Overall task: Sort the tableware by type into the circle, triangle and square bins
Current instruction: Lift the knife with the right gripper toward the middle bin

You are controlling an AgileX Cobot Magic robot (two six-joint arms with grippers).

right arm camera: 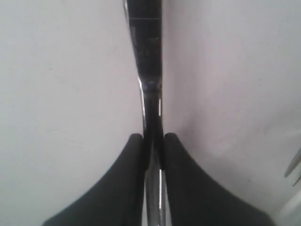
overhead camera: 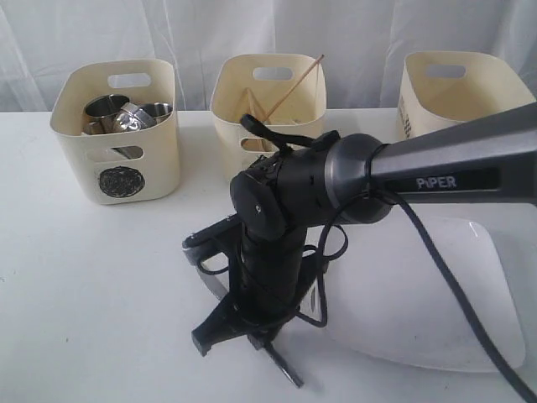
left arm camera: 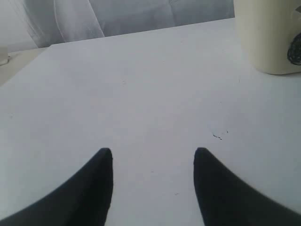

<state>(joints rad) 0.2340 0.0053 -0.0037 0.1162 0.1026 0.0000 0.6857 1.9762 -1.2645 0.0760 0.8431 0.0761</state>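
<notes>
My right gripper [right arm camera: 153, 136] is shut on a flat steel knife [right arm camera: 146, 56] that lies lengthwise on the white table; both fingers press its sides. In the exterior view the right gripper [overhead camera: 250, 332] points down at the table in front of the middle bin, and a grey piece of the knife [overhead camera: 213, 285] shows beside it. The circle bin [overhead camera: 117, 134] at the left holds steel mugs [overhead camera: 105, 107] and a steel bowl [overhead camera: 134, 117]. Wooden chopsticks [overhead camera: 289, 88] lean in the middle bin [overhead camera: 268, 92], whose mark the arm hides. My left gripper [left arm camera: 153, 153] is open over bare table.
A third cream bin [overhead camera: 457, 88] stands at the back right. The large white square plate [overhead camera: 436, 294] lies at the front right, partly under the right arm and its cable. Another thin steel piece [right arm camera: 292, 165] shows beside the knife. A cream bin [left arm camera: 268, 37] stands near the left gripper.
</notes>
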